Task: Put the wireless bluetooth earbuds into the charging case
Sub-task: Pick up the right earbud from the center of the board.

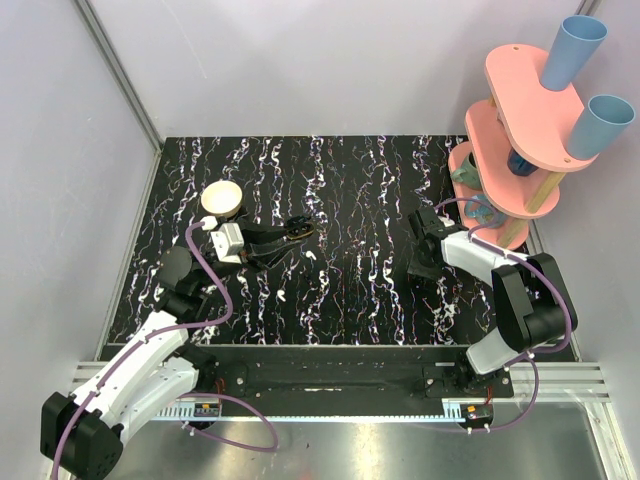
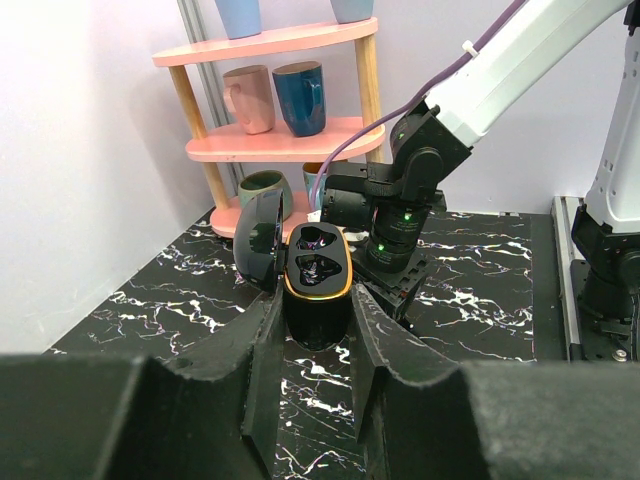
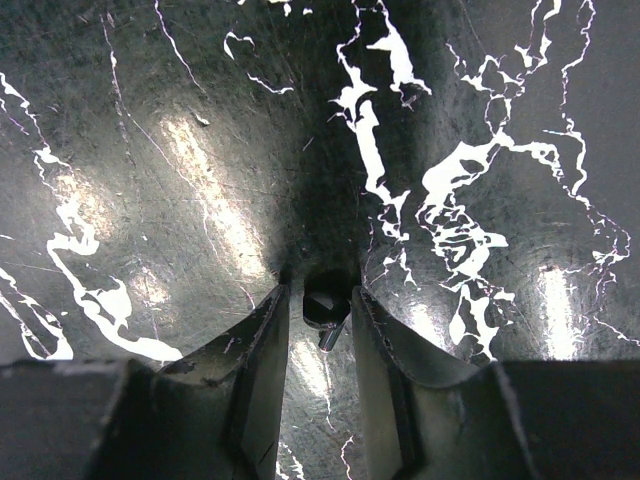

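Black charging case (image 2: 318, 270), gold-rimmed, open, gripped in left tool (image 2: 316, 320).

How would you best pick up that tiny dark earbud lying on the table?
Pinch the earbud by its rounded body from straight above, one finger each side. It lies low on the table, leaving no room to come in sideways. The right claw straddles it that way.

Noted glossy blk plastic on charging case (image 2: 318, 320) w/ shiny gold-tone rim, glossy dark earbud (image 3: 325, 300), polished blk marble-look table (image 1: 350, 300) w/ white veins, matt pink painted shelf (image 2: 280, 42) on bare wood posts (image 2: 190, 110), glazed ceramic mugs (image 2: 300, 97).
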`<control>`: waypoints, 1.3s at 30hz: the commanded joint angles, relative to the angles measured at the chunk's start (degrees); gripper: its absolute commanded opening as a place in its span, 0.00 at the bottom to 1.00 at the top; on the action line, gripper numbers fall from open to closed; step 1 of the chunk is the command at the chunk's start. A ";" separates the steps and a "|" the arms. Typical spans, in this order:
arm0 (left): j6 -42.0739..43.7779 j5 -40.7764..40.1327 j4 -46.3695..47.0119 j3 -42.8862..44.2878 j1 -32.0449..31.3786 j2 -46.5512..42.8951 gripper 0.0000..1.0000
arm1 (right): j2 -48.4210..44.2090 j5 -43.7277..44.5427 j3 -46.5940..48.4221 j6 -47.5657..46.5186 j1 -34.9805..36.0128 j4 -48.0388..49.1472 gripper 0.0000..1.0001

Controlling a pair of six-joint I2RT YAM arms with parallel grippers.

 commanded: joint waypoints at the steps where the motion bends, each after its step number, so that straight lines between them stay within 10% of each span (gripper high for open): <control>1: 0.55 -0.69 2.01 2.63 -0.08 -0.88 0.00 | -0.66 1.04 -1.51 0.65 0.81 -1.80 0.38; 30: 0.02 -0.42 2.10 2.71 -0.08 -1.05 0.00 | 0.84 1.57 0.07 -0.05 0.81 -1.62 0.31; 39: 0.11 -0.34 1.92 2.71 -0.08 -0.97 0.00 | -2.59 2.00 1.47 -3.21 1.60 0.66 0.10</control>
